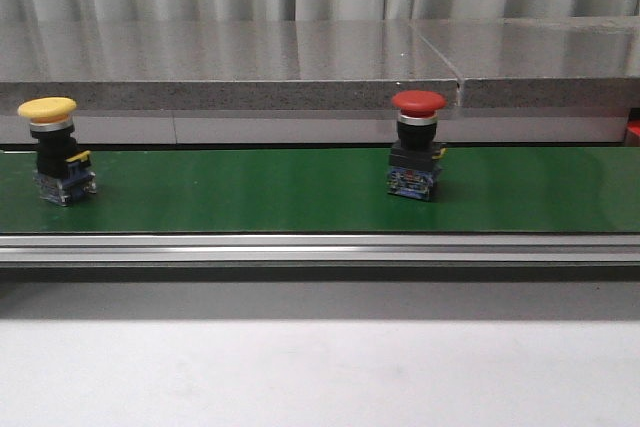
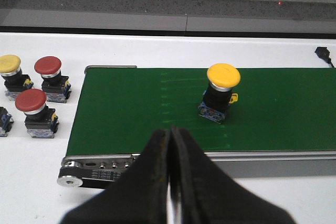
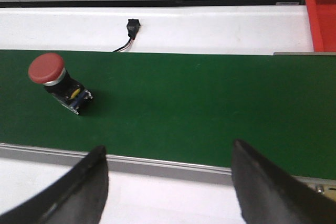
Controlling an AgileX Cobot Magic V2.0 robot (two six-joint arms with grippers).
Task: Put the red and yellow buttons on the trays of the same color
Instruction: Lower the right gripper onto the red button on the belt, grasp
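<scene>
Yellow mushroom-head push button stands upright at the left end of the green conveyor belt; red mushroom-head push button stands upright right of centre. Left gripper clenched, empty, short of the belt. Right gripper spread wide, empty. Red plastic tray beyond the belt's right end.

Two buttons upright on belt, well apart.

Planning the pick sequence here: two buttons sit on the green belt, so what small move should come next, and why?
Probably the right gripper should descend toward the red button: its fingers are already open, and the button stands upright and alone on the belt. The left gripper is shut.
</scene>
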